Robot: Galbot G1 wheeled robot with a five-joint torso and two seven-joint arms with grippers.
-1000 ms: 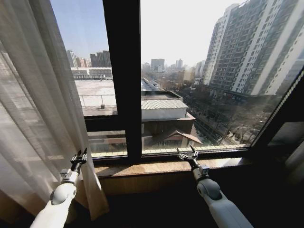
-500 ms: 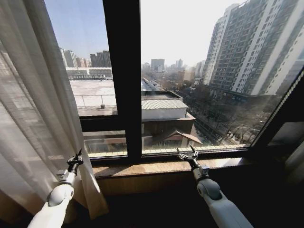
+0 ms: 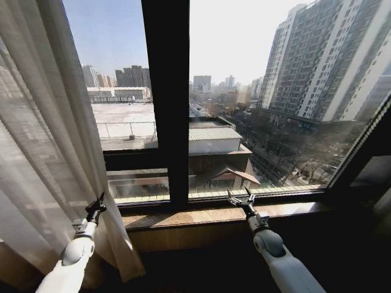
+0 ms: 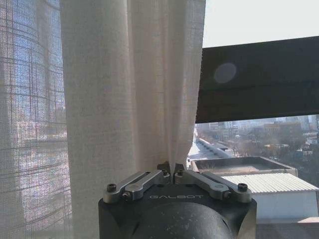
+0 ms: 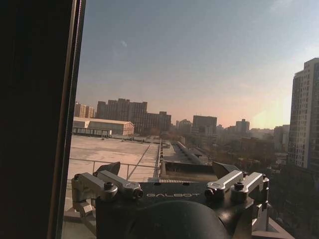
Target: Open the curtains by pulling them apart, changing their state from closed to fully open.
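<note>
The whole head view has slid a touch to the left since half a second ago, the dark window frame post (image 3: 166, 101) now sitting further right in the picture, so that is me shifting left, while the left gripper (image 3: 96, 207) stays low at the curtain's edge just where it was. The left curtain (image 3: 46, 140) hangs bunched along the left side of the window, sheer and pleated, with cream folds gathered at its inner edge and the city showing faintly through the thinner cloth. In the left wrist view that gripper (image 4: 172, 170) has its fingers (image 4: 162, 172) pressed together with a fold of the curtain (image 4: 129, 84) pinched between the tips, the fabric rising straight up from the pinch. Over on the other side, the right gripper (image 3: 242, 198) sits above the wooden sill (image 3: 201, 215), pointing out at the glass, well apart from the curtain. The right wrist view shows its fingers (image 5: 117, 186) spread wide, nothing between them, just rooftops and sky beyond and the dark frame (image 5: 35, 114) at one side. A pale sliver at the far right edge of the head view may be the other panel, but I cannot tell.
</note>
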